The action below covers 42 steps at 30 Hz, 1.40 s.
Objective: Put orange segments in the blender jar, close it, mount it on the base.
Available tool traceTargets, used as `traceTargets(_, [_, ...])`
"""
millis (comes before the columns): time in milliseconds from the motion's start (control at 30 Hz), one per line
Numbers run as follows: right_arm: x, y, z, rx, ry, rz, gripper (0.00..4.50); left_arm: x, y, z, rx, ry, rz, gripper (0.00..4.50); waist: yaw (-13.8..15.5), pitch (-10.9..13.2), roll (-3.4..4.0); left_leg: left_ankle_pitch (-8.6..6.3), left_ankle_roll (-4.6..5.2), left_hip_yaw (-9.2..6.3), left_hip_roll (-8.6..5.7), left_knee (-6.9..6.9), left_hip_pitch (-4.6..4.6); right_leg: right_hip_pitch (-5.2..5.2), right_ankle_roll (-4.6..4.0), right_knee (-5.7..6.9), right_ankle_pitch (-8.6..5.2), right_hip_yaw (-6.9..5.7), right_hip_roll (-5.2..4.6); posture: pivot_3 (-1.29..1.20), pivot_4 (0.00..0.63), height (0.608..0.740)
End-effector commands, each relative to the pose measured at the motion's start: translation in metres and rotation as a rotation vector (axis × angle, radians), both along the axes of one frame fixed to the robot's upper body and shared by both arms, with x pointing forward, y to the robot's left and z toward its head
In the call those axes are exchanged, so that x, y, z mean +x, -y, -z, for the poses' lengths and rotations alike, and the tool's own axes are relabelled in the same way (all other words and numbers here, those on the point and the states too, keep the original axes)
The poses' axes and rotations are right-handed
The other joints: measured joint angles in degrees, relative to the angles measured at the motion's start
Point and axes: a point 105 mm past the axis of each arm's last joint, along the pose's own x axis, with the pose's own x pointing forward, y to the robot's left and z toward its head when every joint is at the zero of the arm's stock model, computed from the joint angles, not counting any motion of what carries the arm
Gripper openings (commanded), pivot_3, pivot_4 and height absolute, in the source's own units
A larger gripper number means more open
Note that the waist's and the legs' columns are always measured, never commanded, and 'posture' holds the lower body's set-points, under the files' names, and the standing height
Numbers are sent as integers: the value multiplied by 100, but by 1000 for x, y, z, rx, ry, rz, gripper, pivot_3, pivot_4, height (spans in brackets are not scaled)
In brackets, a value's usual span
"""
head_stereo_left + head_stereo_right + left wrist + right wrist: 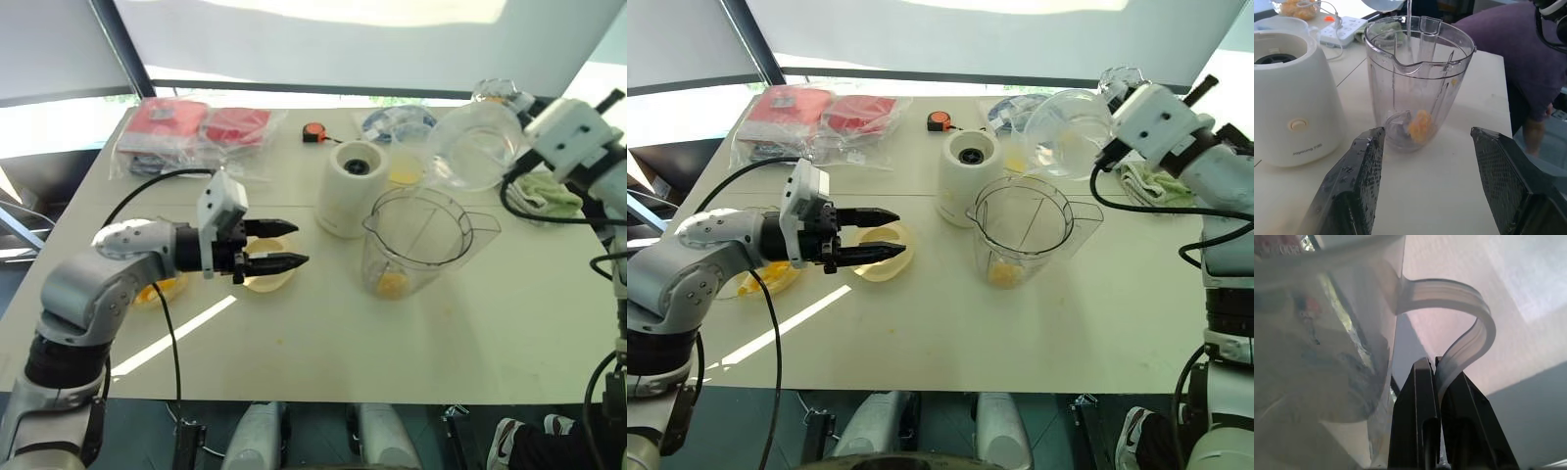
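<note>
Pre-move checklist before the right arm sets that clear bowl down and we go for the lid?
1. Right gripper shut on the clear bowl's handle: ok.
2. Bowl raised off the table, tilted, above and behind the blender jar: ok.
3. Orange segments in the jar bottom: ok; whether any remain in the bowl: cannot tell.
4. Jar closed: not ok, top open.
5. Jar on the base: not ok, standing beside it.
6. Left gripper open, empty, over the round pale yellow lid: ok.
</note>
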Motion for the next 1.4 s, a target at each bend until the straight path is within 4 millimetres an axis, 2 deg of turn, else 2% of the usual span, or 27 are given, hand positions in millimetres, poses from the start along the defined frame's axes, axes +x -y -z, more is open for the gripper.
traceTargets(33, [-11, 14, -18, 196, 16, 30, 42, -1, 1, -3, -2, 33, 11, 2904, 0, 0, 1, 0, 0, 1, -1, 0, 0, 0, 0, 0, 0, 1, -1, 0, 150, 740])
traceTargets(267, [-21, 62, -11, 627, 66, 239, 42, 0, 0, -2, -8, 28, 2, 2904, -7, -2, 2, 0, 0, 1, -1, 2, 3, 0, 2, 7, 1, 1, 1, 0, 150, 740])
traceTargets(467, [-40, 99, -3, 842, 226, 424, 42, -2, 0, -1, -18, 17, -1, 2904, -8, -4, 4, 1, 0, 1, -1, 2, 5, 0, 1, 9, 2, 2, 3, 0, 150, 740])
traceTargets(633, [-51, 121, 43, 840, 246, 643, 42, -2, 3, 3, -15, 13, -7, 2904, -13, -8, 5, 1, 0, 2, -1, 2, 5, 1, 2, 9, 2, 2, 3, 0, 150, 740])
traceTargets(767, [-53, 127, 78, 892, 211, 721, 42, -5, 5, 6, -19, 4, -13, 2904, -33, -9, 7, 3, 1, 8, -2, 2, 9, 2, 2, 11, 2, 10, 4, 0, 150, 740])
traceTargets(900, [-50, 125, 124, 867, 123, 795, 42, -9, 6, 13, -8, -6, -22, 2904, -53, -10, 8, 5, 3, 15, -1, 2, 23, 9, 2, 13, 2, 21, 9, 0, 150, 740])
traceTargets(1167, [-39, 132, 164, 918, 147, 920, 42, -12, 11, 15, -30, -11, -40, 2904, -72, -10, 9, 6, 5, 44, 6, 0, 89, 59, -1, 14, 1, 51, 21, 0, 150, 740])
traceTargets(1400, [-26, 131, 191, 971, 93, 942, 42, -14, 13, 15, -41, -10, -55, 2904, -187, -10, 7, 6, 6, 59, 7, -6, 92, 59, 1, 9, 2, 66, 22, 0, 150, 740])
